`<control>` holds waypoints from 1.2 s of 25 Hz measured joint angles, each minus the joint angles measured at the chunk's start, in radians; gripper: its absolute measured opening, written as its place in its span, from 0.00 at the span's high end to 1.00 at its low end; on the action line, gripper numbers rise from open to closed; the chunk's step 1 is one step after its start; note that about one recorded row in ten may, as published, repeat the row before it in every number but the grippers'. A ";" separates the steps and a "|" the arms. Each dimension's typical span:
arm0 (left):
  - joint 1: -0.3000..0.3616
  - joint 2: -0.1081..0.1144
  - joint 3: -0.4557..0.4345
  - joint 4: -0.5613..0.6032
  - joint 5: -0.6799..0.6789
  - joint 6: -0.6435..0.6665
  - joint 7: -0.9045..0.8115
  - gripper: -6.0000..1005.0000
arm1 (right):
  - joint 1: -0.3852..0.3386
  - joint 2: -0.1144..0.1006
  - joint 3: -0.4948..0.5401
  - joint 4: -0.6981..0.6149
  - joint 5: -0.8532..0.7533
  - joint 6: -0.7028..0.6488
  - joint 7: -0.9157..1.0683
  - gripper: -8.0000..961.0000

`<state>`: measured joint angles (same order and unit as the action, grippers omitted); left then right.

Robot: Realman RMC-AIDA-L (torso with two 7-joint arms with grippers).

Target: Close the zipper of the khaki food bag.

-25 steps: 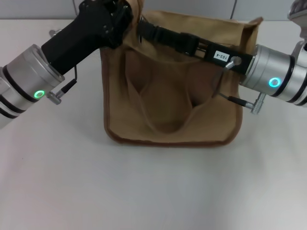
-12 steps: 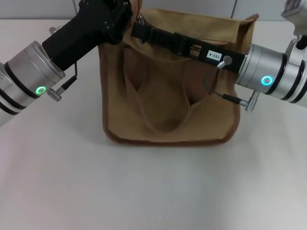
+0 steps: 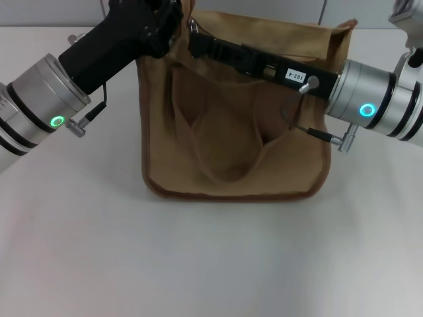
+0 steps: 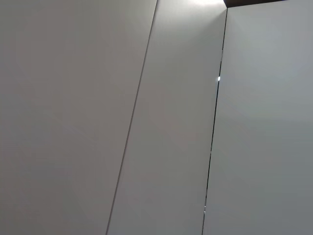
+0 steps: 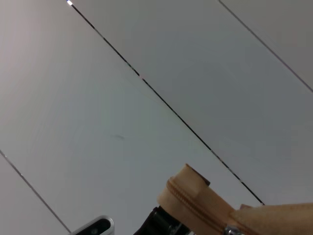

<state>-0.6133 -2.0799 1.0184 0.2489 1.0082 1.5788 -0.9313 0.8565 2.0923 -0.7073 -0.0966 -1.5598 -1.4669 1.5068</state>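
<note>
Reaching across the khaki food bag (image 3: 238, 132), both grippers' grasp cannot be told.

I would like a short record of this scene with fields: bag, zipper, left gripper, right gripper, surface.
bag: khaki food bag standing on the table
zipper: zipper runs along the bag's top edge; pull tab position unclear
left gripper: left gripper at the bag's top left corner
right gripper: right gripper reaching across the bag's top towards the left
surface: white table

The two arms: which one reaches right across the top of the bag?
The right arm: its black pincer stretches across the khaki food bag. The left pincer only meets the bag's far left corner.
</note>
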 joint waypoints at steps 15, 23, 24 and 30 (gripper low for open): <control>-0.002 0.000 0.004 0.000 0.000 -0.004 0.000 0.97 | 0.024 0.000 -0.042 0.004 0.005 0.014 -0.002 0.99; 0.001 0.000 0.001 0.000 0.001 -0.004 0.003 0.97 | 0.017 0.000 -0.044 0.005 0.014 -0.017 -0.002 0.87; 0.001 0.000 0.001 0.000 0.001 -0.004 0.003 0.97 | 0.017 0.000 -0.047 0.004 0.014 -0.025 -0.002 0.84; 0.001 0.000 0.001 -0.001 0.001 -0.004 0.003 0.97 | 0.018 0.000 -0.057 0.000 0.011 -0.027 -0.009 0.56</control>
<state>-0.6120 -2.0800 1.0193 0.2475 1.0095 1.5753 -0.9281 0.8747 2.0922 -0.7642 -0.0964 -1.5485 -1.4942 1.4973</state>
